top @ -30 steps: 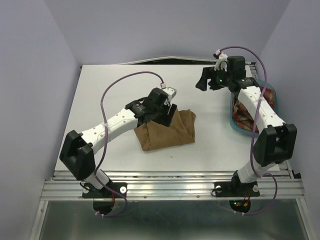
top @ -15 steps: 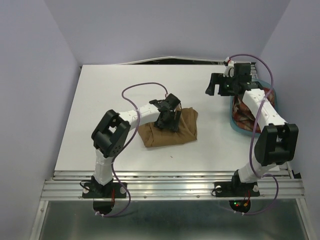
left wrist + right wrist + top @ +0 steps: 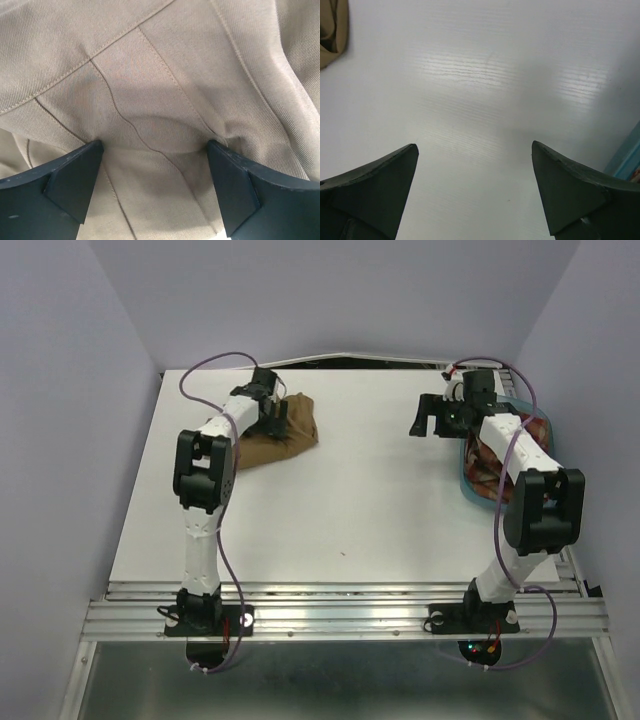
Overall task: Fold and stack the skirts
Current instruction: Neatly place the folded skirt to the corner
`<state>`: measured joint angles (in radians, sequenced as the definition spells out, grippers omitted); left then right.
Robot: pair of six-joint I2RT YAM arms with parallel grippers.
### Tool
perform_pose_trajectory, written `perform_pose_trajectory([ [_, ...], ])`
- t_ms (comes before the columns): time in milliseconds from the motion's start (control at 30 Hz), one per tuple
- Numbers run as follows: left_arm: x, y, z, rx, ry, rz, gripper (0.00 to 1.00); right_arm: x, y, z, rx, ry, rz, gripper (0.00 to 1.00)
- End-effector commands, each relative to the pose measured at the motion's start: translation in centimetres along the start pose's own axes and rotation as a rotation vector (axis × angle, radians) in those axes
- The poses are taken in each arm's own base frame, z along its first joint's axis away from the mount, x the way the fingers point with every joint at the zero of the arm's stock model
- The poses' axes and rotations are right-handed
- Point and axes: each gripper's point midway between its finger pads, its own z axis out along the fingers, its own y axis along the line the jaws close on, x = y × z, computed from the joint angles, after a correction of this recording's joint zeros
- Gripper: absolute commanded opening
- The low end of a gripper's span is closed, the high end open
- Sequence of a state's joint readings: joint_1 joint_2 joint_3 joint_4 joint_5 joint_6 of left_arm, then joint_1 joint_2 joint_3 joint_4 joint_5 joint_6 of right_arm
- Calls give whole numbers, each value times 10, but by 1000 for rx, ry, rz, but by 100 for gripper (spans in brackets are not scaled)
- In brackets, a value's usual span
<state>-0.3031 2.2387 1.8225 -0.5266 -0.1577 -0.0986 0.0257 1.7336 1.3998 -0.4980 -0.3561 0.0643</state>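
Red-and-cream plaid skirt [image 3: 487, 468] crumpled in the blue tub [image 3: 465, 478] at the right edge of the surface [image 3: 350, 500], tan skirt [image 3: 290, 437] bunched near the far left corner, left claw [image 3: 155, 148] spread wide over it, right claw [image 3: 475, 150] spread above the surface beside the tub

Tan skirt [image 3: 296, 434] on table [image 3: 350, 502], far left

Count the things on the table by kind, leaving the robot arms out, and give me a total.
Skirts: 2 (tan skirt lying on the table, plaid skirt in the tub)
Tubs: 1 (blue tub)
Total: 3
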Motion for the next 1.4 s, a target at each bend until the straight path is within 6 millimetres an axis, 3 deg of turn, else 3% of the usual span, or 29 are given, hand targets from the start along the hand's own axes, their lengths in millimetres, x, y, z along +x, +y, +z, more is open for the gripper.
perform_pose_trajectory([
  [0, 21, 74, 10, -16, 135, 209, 99, -21, 6, -9, -26, -56, -41, 100],
  [133, -22, 103, 13, 40, 41, 353, 98, -16, 3, -7, -19, -45, -50, 100],
  [233, -14, 116, 38, 62, 98, 486, 98, -15, 3, -5, -23, -39, -48, 100],
  [267, -29, 121, 38, 51, 72, 502, 97, -15, 3, -5, -23, -39, -49, 100],
  [300, -21, 114, 52, 111, 89, 525, 97, -16, 3, -4, -22, -40, -51, 100],
  [333, -27, 116, 52, 124, 82, 564, 96, -16, 3, -4, -23, -39, -51, 100],
  [433, -24, 105, 59, 207, 70, 647, 94, -14, 2, -3, -20, -34, -50, 100],
  [567, -18, 106, 69, 213, 69, 801, 93, -12, 1, -1, -24, -27, -46, 100],
  [667, -37, 110, 61, 195, -2, 807, 94, -15, 4, -1, -38, -32, -43, 100],
  [700, -58, 109, 38, 200, -81, 783, 94, -17, 5, -1, -40, -35, -41, 100],
  [767, -81, 107, 17, 179, -188, 771, 95, -23, 8, -4, -46, -50, -43, 100],
  [800, -106, 111, -19, 137, -275, 767, 98, -25, 9, -6, -49, -55, -42, 100],
  [867, -140, 117, -58, 74, -397, 738, 99, -35, 14, -12, -61, -82, -48, 100],
  [933, -177, 129, -122, -10, -518, 703, 99, -47, 19, -19, -70, -112, -49, 100],
  [1033, -200, 139, -201, -74, -641, 644, 99, -74, 28, -38, -72, -185, -76, 100],
  [1067, -197, 140, -213, -73, -649, 605, 99, -79, 30, -43, -69, -204, -82, 100],
  [1100, -195, 142, -242, -86, -682, 579, 99, -87, 34, -52, -72, -231, -91, 100],
  [1167, -165, 139, -241, -39, -602, 536, 96, -89, 37, -58, -78, -241, -90, 100],
  [1200, -154, 140, -253, -39, -588, 508, 94, -87, 39, -62, -80, -242, -88, 100],
  [1233, -140, 140, -249, -23, -547, 479, 92, -84, 39, -63, -77, -241, -87, 100],
  [1267, -106, 136, -227, 21, -432, 457, 85, -82, 39, -65, -76, -242, -93, 100],
  [1300, -86, 133, -218, 55, -375, 419, 82, -80, 40, -67, -76, -240, -96, 100],
  [1333, -69, 128, -223, 86, -356, 399, 81, -75, 39, -70, -66, -240, -98, 100],
  [1367, -32, 123, -195, 121, -256, 371, 81, -71, 38, -71, -64, -234, -99, 100],
])
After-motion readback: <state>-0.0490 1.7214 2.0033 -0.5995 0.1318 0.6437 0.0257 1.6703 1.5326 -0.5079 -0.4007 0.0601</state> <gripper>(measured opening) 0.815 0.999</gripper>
